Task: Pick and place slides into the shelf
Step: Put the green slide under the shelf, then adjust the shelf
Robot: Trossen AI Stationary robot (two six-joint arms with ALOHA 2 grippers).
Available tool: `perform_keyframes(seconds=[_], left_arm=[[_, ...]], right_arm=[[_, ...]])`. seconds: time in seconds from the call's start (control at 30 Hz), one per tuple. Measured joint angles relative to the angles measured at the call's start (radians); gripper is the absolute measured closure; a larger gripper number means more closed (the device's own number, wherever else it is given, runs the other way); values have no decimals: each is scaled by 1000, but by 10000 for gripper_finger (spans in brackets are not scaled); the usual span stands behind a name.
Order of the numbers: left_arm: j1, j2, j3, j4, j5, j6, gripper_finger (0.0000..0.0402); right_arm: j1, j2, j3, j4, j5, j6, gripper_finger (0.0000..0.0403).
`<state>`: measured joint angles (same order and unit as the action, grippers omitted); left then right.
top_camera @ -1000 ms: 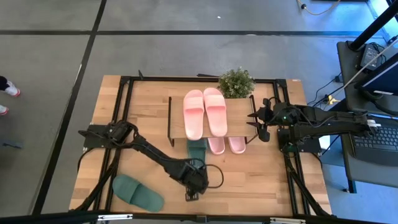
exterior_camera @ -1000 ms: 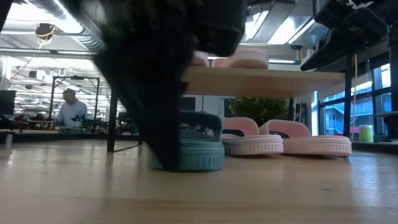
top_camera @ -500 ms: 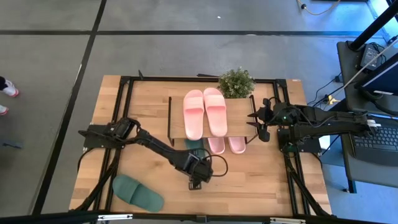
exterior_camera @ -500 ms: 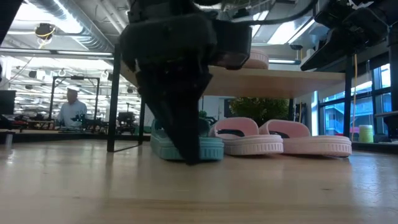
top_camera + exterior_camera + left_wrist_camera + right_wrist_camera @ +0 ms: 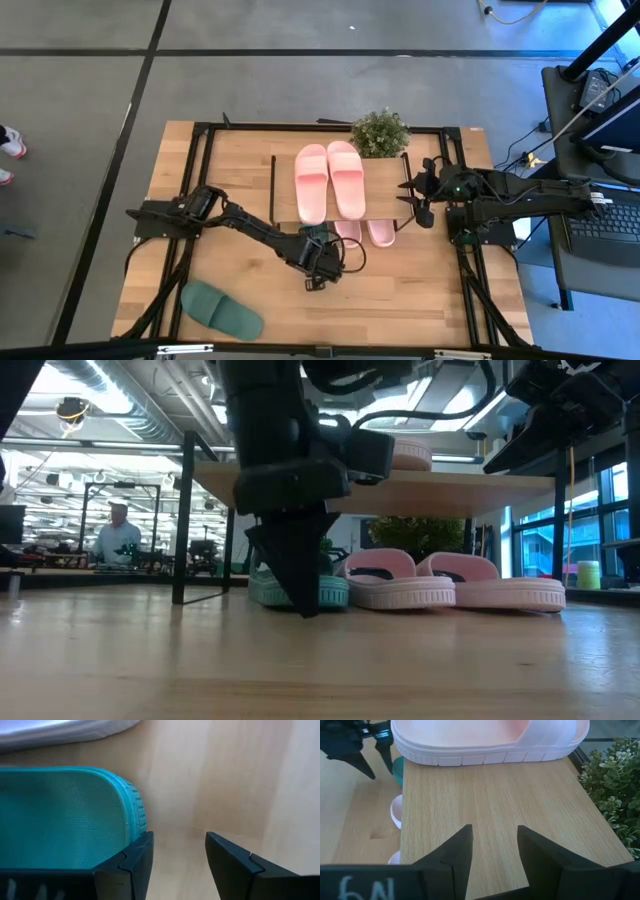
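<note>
Wooden table [image 5: 430,290], left gripper [image 5: 176,865] jaws parted beside green slide [image 5: 60,815], right gripper [image 5: 492,852] parted.

Slides on, under and away from the shelf [image 5: 385,205]

Two slides [image 5: 328,178] lie side by side on its top; three [image 5: 455,582] sit beneath it. One slide [image 5: 221,309] lies apart near the table's [image 5: 420,290] front left. A plant [image 5: 379,131] stands behind.

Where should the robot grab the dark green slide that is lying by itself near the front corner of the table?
Probably across its wide strap, coming straight down from above. The lone dark green soft slide lies flat and slanted on the wooden table, nothing touching it, so the top is free. The strap looks like the raised part, easier to pinch than the flat sole. The left gripper is nearest.
</note>
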<state>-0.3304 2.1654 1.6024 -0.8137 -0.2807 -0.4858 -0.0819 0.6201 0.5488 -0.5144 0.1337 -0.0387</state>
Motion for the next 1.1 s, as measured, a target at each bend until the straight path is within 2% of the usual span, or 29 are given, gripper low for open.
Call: perform_keyframes(seconds=[0.27, 0.37, 0.47, 0.63, 0.77, 0.93, 1.03, 1.1], left_arm=[[18, 0, 0, -36, -18, -2, 230], [10, 0, 0, -35, -18, -1, 230], [-8, -3, 0, -35, -19, -1, 230], [-38, -50, 0, -15, -33, -1, 230], [-49, -124, 0, 11, -49, 58, 230], [-47, -257, -2, 28, -15, 153, 230], [-43, -370, -70, 125, 25, 226, 230], [-43, -468, -167, 244, 82, 285, 230]], right_arm=[[0, 0, 0, 5, 0, -1, 246], [0, -11, 2, 93, -25, -24, 246], [0, -28, 36, 150, -63, -53, 246], [0, -43, 128, 124, -65, -69, 246], [0, -38, 207, 19, -64, -71, 246], [0, -34, 262, -110, -64, -69, 246], [0, -31, 281, -197, -30, -61, 246], [0, -31, 287, -256, 4, -32, 246]])
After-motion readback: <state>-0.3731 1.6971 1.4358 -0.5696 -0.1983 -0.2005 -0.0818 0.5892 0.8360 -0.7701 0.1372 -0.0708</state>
